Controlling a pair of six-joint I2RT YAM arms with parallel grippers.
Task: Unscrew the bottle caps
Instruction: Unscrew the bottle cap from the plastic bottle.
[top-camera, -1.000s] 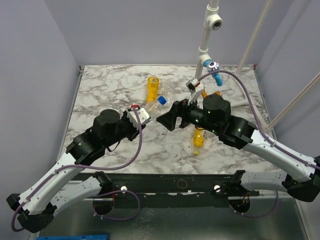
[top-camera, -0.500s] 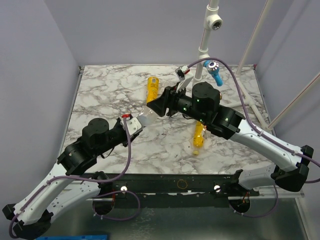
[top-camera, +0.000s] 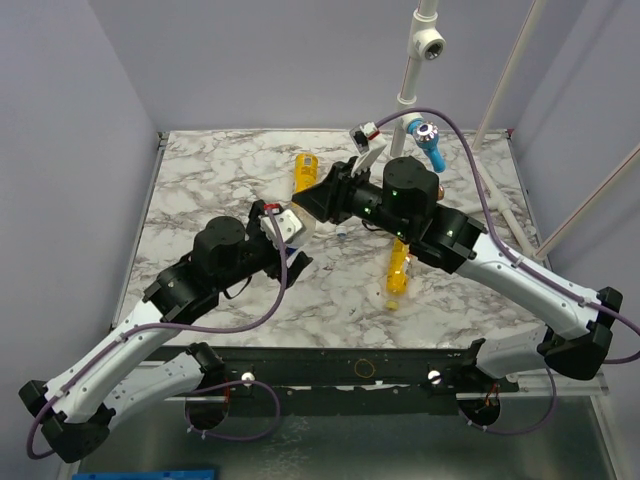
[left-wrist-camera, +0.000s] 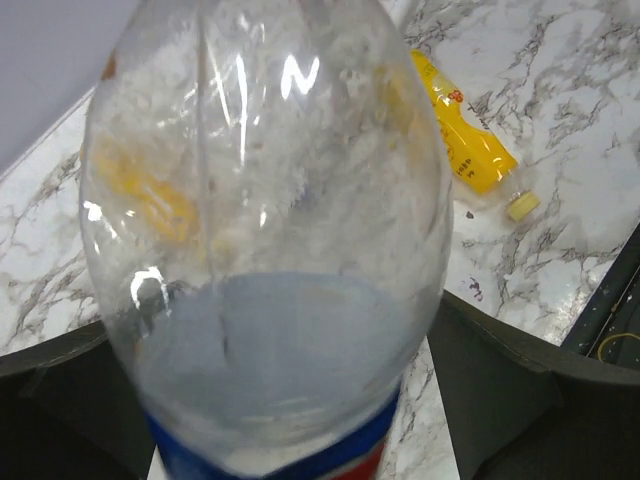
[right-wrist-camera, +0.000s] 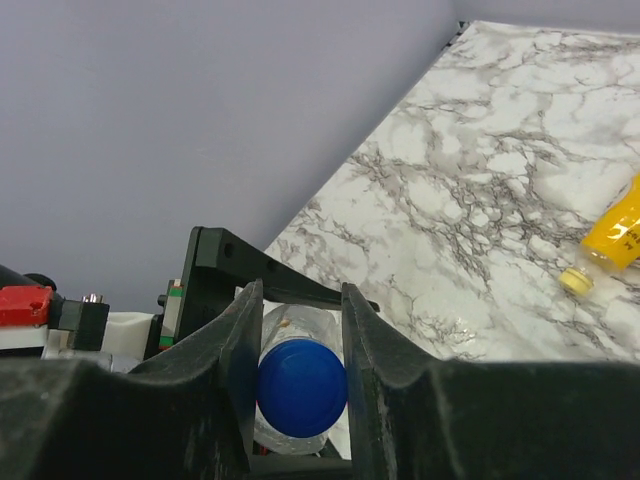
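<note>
A clear bottle with a blue and red label fills the left wrist view. My left gripper stands open around its body, and marble shows between the bottle and the right finger. At the table's middle in the top view, the left gripper meets my right gripper. The right gripper is shut on this bottle's blue cap, with both fingers touching it. A yellow bottle lies right of centre with a yellow cap at its mouth. Another yellow bottle lies farther back.
A white post rises at the table's back right, with a blue-handled tool beside it. The table's black front edge runs close to the near yellow bottle. Grey walls close off the left and back.
The right jaws have closed onto the blue cap. The left jaws have spread wide around the bottle, and the left arm has come back up and right toward the right gripper.
</note>
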